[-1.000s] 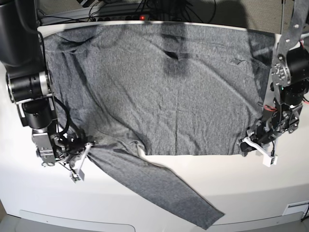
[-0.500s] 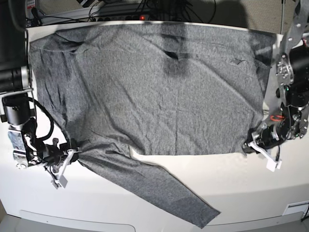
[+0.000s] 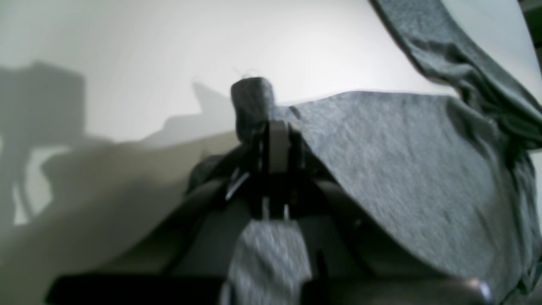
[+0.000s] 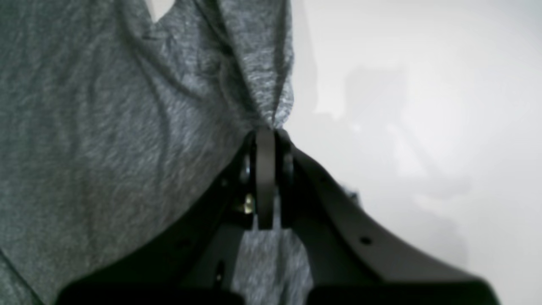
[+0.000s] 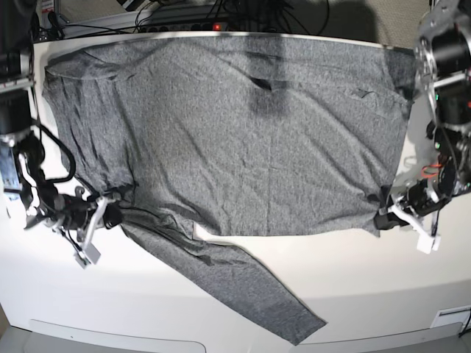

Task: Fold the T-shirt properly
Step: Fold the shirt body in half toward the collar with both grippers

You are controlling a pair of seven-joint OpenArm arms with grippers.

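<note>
The heather-grey T-shirt [image 5: 235, 132] is spread over the white table [image 5: 221, 323], its near edge lifted by both grippers, with one long sleeve [image 5: 243, 287] trailing toward the front edge. In the base view my right gripper [image 5: 110, 209] is at the left, shut on the cloth near the armpit. My left gripper [image 5: 384, 213] is at the right, shut on the shirt's near right corner. In the left wrist view the left gripper [image 3: 271, 123] pinches a small bump of T-shirt [image 3: 402, 169]. In the right wrist view the right gripper [image 4: 266, 131] pinches a gathered point of T-shirt [image 4: 106, 127].
Cables and a power strip [image 5: 213, 26] run behind the table's far edge. A raised lip [image 5: 118, 331] borders the table's front. Both arms' bodies stand at the left edge [image 5: 15, 118] and the right edge [image 5: 449, 81].
Both grippers have moved up. The shirt is stretched wider, and its sleeve has slid left.
</note>
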